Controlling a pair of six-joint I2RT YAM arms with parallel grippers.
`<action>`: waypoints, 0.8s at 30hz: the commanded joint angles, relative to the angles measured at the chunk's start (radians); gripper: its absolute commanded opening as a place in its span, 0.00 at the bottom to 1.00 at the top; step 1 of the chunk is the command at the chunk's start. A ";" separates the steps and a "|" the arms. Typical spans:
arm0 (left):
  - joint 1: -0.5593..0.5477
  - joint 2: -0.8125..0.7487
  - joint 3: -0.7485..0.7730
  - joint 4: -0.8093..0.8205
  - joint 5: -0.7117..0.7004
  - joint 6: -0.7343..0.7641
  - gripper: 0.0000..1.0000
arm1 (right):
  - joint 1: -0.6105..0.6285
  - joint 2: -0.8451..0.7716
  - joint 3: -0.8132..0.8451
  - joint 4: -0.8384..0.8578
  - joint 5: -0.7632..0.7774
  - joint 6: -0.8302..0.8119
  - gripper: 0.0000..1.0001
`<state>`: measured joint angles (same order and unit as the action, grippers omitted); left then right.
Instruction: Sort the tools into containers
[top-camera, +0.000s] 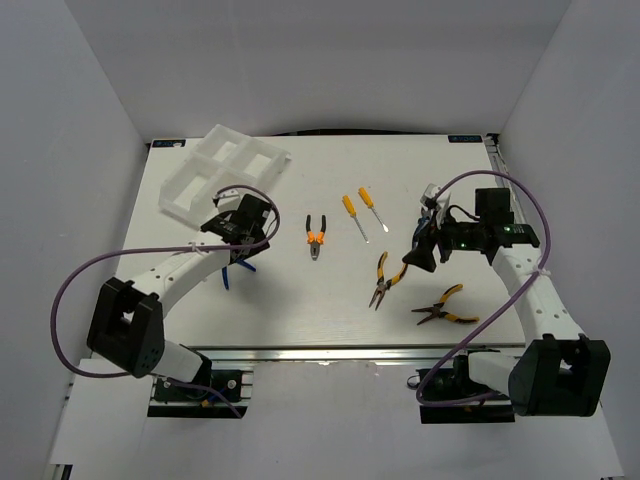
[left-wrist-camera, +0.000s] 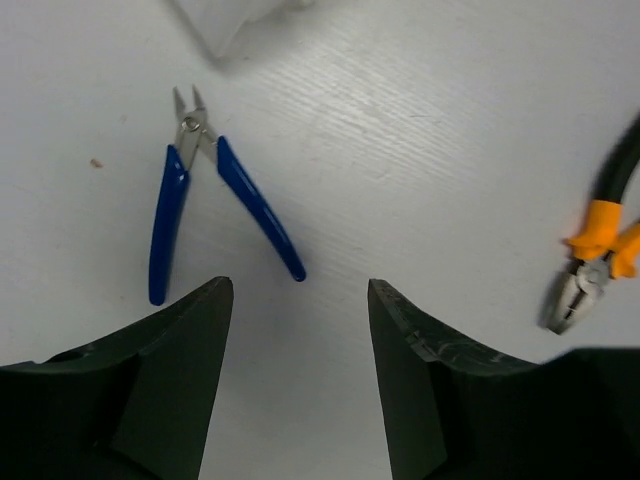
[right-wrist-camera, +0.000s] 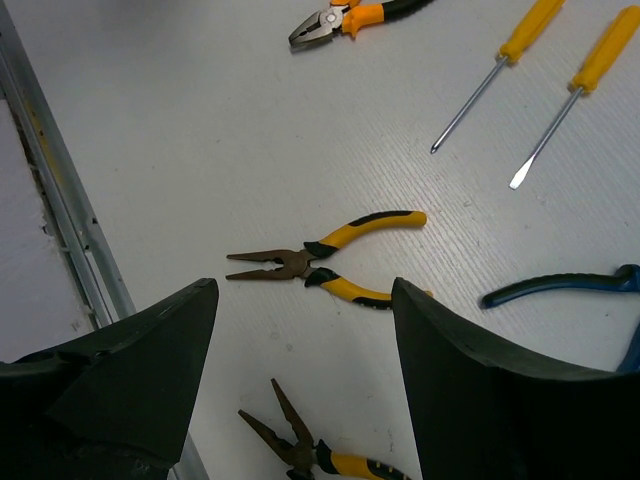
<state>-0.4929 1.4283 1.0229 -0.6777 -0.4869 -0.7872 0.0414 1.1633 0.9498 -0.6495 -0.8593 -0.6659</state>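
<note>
White tabletop (top-camera: 300, 310) is seen carrying every tool loose, outside the tray (top-camera: 190, 195), which is set askew at the far left corner. The left claw (left-wrist-camera: 300, 290) is parted about halfway with nothing gripped, just short of the blue pliers (left-wrist-camera: 232, 165), which lie spread near the tray. The right claw (right-wrist-camera: 305, 290) is spread wide and empty above one of two yellow pliers (right-wrist-camera: 305, 266). Orange pliers (top-camera: 316, 238) are laid mid-tabletop, with two screwdrivers (top-camera: 355, 215) side by side to their right.
</note>
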 joint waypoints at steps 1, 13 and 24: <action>0.007 -0.012 -0.051 0.011 -0.104 -0.126 0.68 | 0.005 0.017 -0.013 0.049 -0.019 -0.014 0.77; 0.087 0.140 -0.054 0.160 -0.080 -0.169 0.62 | 0.006 0.058 -0.012 0.094 -0.040 0.020 0.78; 0.097 0.228 -0.075 0.165 -0.052 -0.222 0.55 | 0.006 0.073 0.004 0.080 -0.027 0.020 0.78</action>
<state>-0.4007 1.6596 0.9516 -0.5282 -0.5335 -0.9791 0.0418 1.2339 0.9344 -0.5777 -0.8700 -0.6491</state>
